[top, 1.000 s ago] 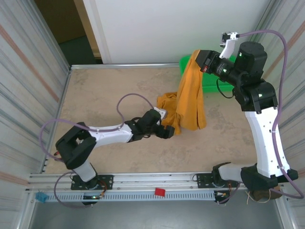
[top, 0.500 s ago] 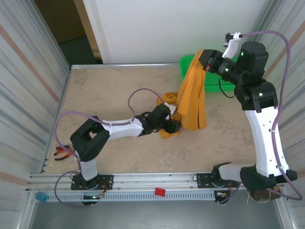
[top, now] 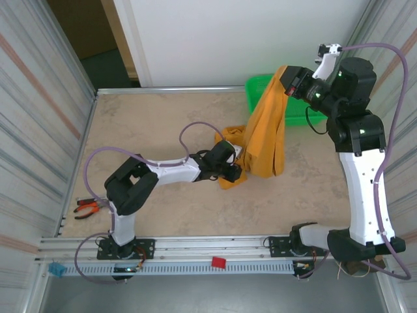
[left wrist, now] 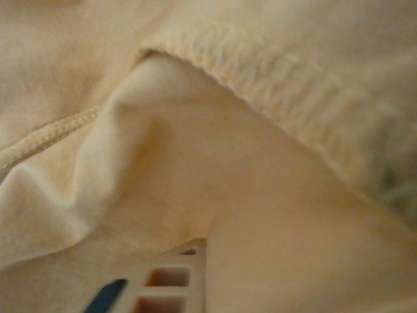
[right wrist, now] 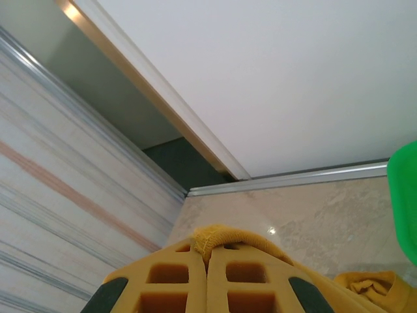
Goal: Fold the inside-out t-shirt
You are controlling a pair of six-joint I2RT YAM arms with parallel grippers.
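The inside-out t-shirt [top: 264, 140], mustard-orange, hangs as a long strip from my right gripper [top: 287, 77] high at the back right, down to a crumpled heap on the table. In the right wrist view the right gripper [right wrist: 208, 255] is shut on a rolled hem of the shirt [right wrist: 221, 236]. My left gripper [top: 237, 171] is pushed into the heap's near edge and shut on cloth. In the left wrist view, pale orange folds of the shirt [left wrist: 260, 163] press against one of its fingers [left wrist: 176, 280]; the other finger is hidden.
A green bin [top: 296, 112] stands at the back right, behind the hanging shirt, and its edge shows as green bin [right wrist: 405, 195]. Orange-handled pliers [top: 86, 207] lie at the table's left edge. Corrugated walls close in both sides.
The left gripper moved right into the shirt's lower heap and closed on it. The right gripper shifted a little to the right, carrying the shirt's top with it.
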